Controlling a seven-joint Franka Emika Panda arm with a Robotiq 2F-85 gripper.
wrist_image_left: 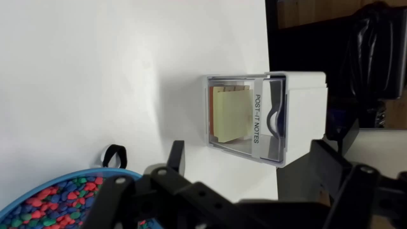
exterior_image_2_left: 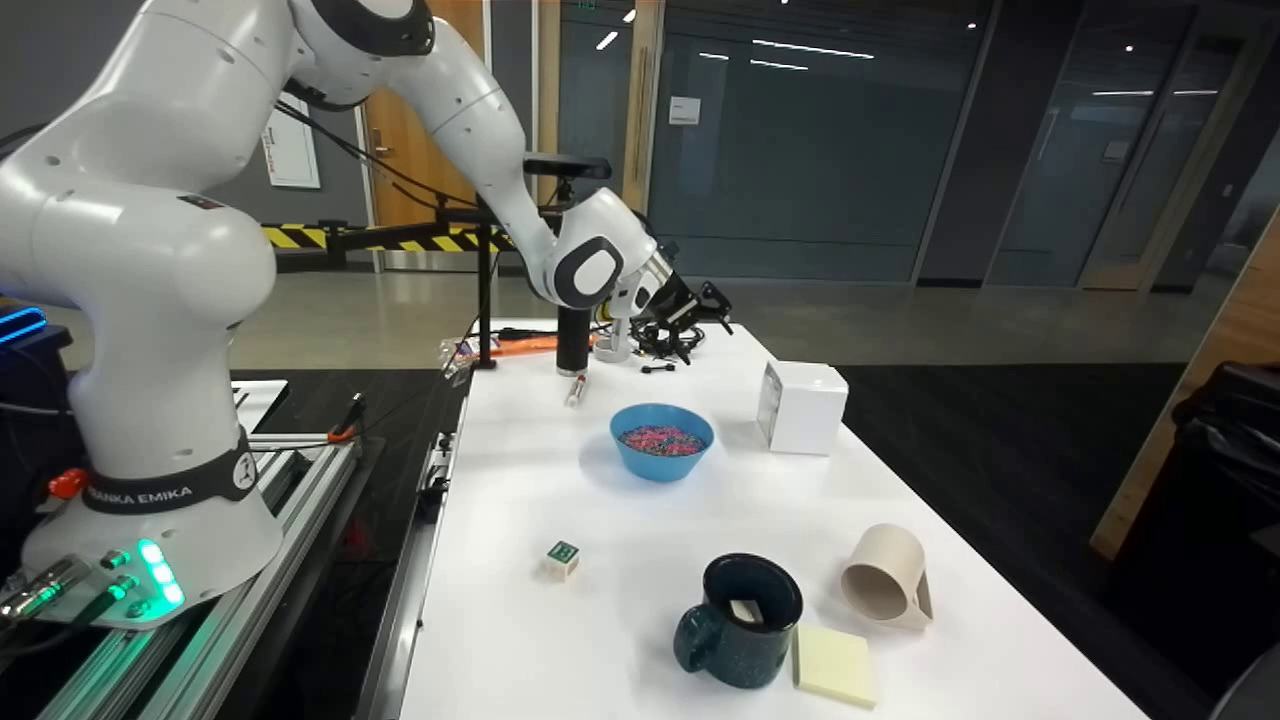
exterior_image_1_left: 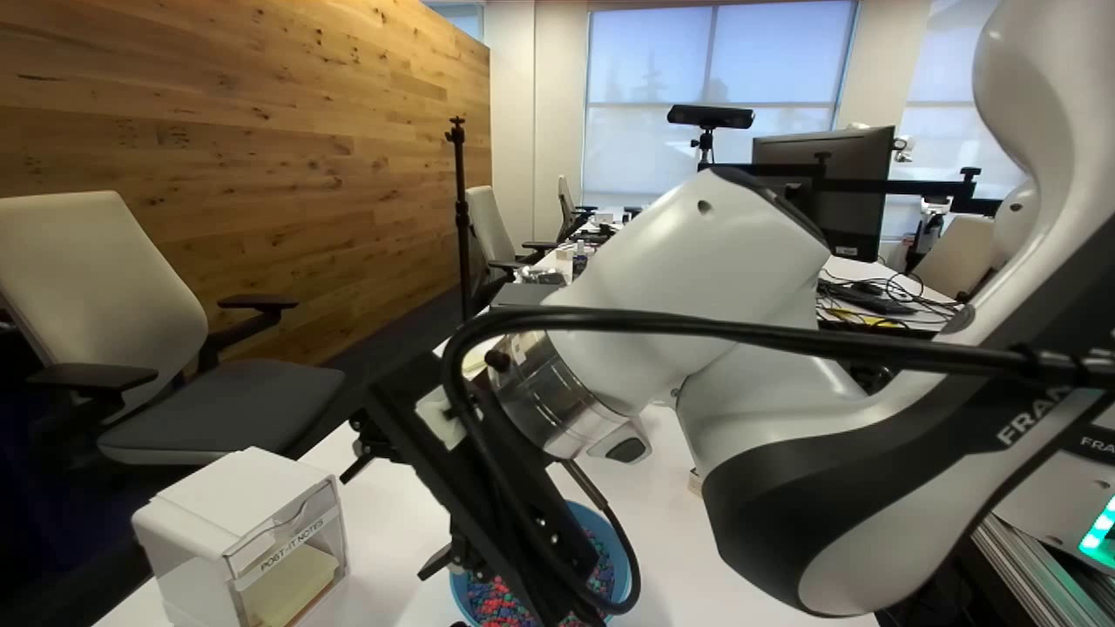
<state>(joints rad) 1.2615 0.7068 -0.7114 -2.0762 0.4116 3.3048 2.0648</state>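
The work surface is a white desk. A box stands near the long edge opposite the robot base. The gripper is apart from it, fingers spread wide, holding nothing. Fingers should be centred squarely on the box, clear of the blue bowl. Box: white, upright, clear-fronted, labelled POST-IT NOTES, yellow notes inside.

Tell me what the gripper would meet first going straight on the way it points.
Probably the white box labelled POST-IT NOTES, roughly ahead of the open gripper, though the depth between them is hard to judge.
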